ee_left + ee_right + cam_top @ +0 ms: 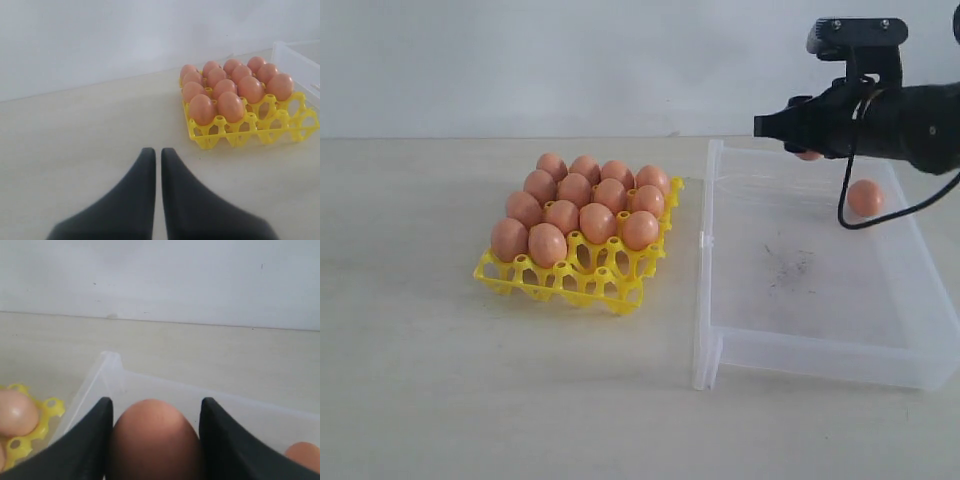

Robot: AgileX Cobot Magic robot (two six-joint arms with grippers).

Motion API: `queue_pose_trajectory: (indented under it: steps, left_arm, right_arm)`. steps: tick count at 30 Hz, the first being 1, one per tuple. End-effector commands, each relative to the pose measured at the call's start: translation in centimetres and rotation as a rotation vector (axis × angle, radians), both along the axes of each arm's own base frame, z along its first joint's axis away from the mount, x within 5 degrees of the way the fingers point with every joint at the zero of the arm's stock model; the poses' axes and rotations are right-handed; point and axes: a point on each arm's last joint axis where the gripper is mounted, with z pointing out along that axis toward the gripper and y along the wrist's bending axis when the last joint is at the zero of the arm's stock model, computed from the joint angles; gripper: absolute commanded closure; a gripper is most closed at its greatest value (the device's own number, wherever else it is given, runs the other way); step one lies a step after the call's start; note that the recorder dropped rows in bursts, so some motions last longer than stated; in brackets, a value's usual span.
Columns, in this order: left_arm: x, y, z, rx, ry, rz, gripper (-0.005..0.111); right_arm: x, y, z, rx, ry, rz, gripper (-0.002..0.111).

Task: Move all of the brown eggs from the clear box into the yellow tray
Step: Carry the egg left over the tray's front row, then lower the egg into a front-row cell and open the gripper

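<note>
- Bench (440, 380): pale beige, matte, level surface, with faint soft shadows across it.
- Wall (570, 60): plain grey-white, rising directly behind the bench's far edge.

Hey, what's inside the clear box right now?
One loose egg lies on the smudged floor of the box. The right end effector grips a second egg at the far end. The arm covers the far right corner.

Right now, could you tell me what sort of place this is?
Probably a robot test bench, not a kitchen: a bare pale tabletop, a blank white wall, and a yellow tray beside a clear box.
</note>
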Motion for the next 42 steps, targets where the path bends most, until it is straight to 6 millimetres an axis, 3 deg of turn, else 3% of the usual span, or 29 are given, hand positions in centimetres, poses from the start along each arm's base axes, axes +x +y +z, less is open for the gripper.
queue_pose_trajectory:
  steps: [1, 7, 10, 17, 25, 32, 42]
  left_arm:
    - [0.0, 0.0, -0.1, 0.001, -0.003, -0.005, 0.103]
    - [0.0, 0.0, -0.1, 0.001, -0.003, -0.005, 0.103]
    - [0.0, 0.0, -0.1, 0.001, -0.003, -0.005, 0.103]
    - [0.0, 0.0, -0.1, 0.001, -0.003, -0.005, 0.103]
    - [0.0, 0.0, -0.1, 0.001, -0.003, -0.005, 0.103]
    - [0.0, 0.0, -0.1, 0.001, -0.003, -0.005, 0.103]
    - [0.0, 0.0, -0.1, 0.001, -0.003, -0.005, 0.103]
  right_arm:
    - [-1.6, 1.8, 0.0, 0.040, -0.121, 0.119, 0.109]
    - [-4.3, 5.9, 1.5, 0.219, -0.335, 0.571, 0.109]
    - [-5.3, 6.9, 2.2, 0.300, -0.397, 0.721, 0.109]
    - [-5.7, 8.0, 0.2, 0.382, -0.383, 0.824, 0.109]
    - [-6.4, 12.3, -4.9, 0.182, -0.450, 0.952, 0.109]
    - [-4.4, 14.9, -6.8, 0.239, -0.364, 0.961, 0.109]
    - [-2.4, 16.1, -9.2, 0.218, -0.274, 0.966, 0.109]
